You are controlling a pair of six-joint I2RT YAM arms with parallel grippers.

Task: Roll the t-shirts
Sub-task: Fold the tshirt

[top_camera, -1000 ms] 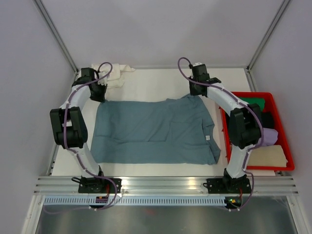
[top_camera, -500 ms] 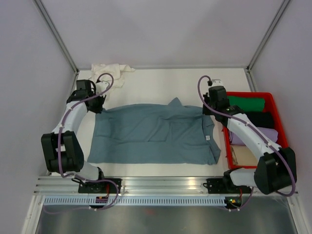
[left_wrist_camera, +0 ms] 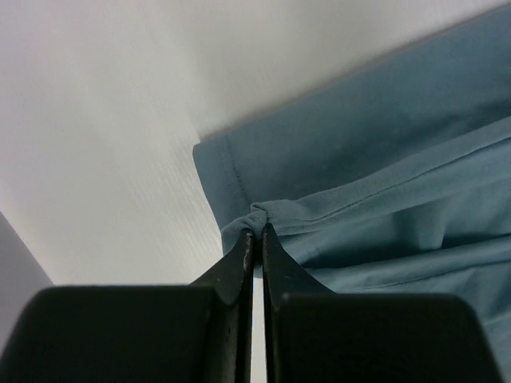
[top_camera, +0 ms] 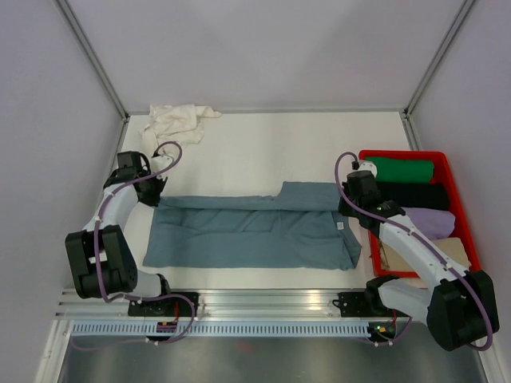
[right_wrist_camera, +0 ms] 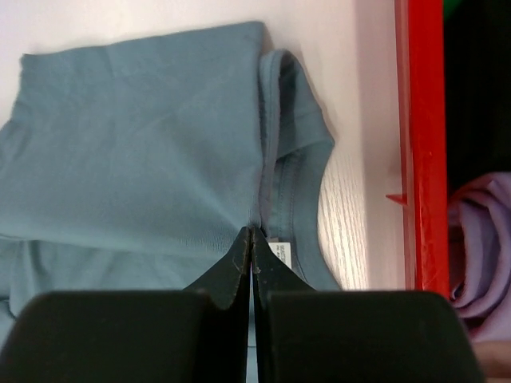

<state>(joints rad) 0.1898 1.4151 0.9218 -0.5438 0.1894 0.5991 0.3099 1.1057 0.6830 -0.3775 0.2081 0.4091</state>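
The dusty blue-grey t-shirt lies across the table as a long band, its far edge folded over toward the near side. My left gripper is at the band's left end, and in the left wrist view it is shut on a bunched bit of the shirt's hem. My right gripper is at the right end, next to the collar. In the right wrist view it is shut on the folded cloth beside the neck label. A cream-white t-shirt lies crumpled at the far left corner.
A red crate stands at the right edge, close to my right gripper, its wall just beyond the collar. It holds green, black, purple and cream rolled cloths. Cage posts and walls enclose the table.
Both grippers have drawn the far edge of the blue-grey t-shirt toward the near side, folding it over. The spread shirt has become a narrower band, and the arms have come nearer.
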